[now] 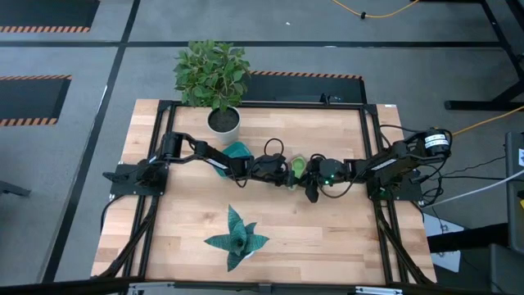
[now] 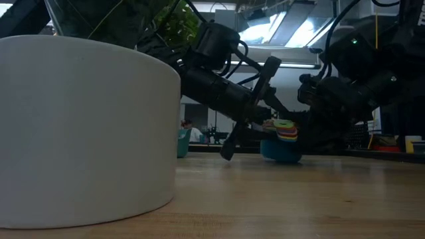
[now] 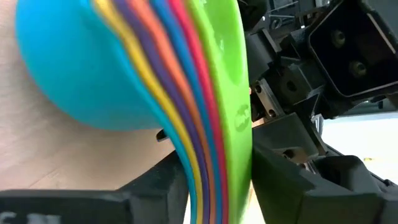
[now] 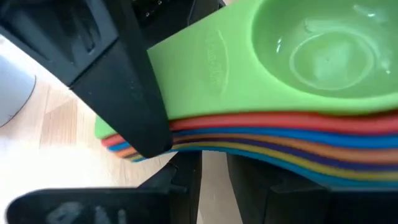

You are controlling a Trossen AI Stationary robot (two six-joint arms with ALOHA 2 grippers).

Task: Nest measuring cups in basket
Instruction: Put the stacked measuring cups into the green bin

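1. The right tool [image 1: 312,182] is clamped on the handles of the nested measuring cups [image 4: 298,93], one finger [image 4: 124,81] pressed across the green top handle.
2. The left tool [image 1: 288,172] straddles the same stack (how wide its fingers stand, I cannot tell).
3. The cups sit stacked, green on top, light blue lowest, at mid-desk [image 1: 270,221]; the teal basket [image 1: 237,152] lies near, under the left arm.
4. Both arms reach inward, meeting at the stack.

The tabletop [image 1: 270,233] is pale wooden planking inside a black frame. At its far edge stands a white pot [image 1: 223,123] holding a leafy plant. A teal basket [image 1: 237,152] lies near the middle. A teal leafy plant stands in a white pot toward the near edge. The stacked measuring cups [image 2: 284,141] rest on the wood at centre.
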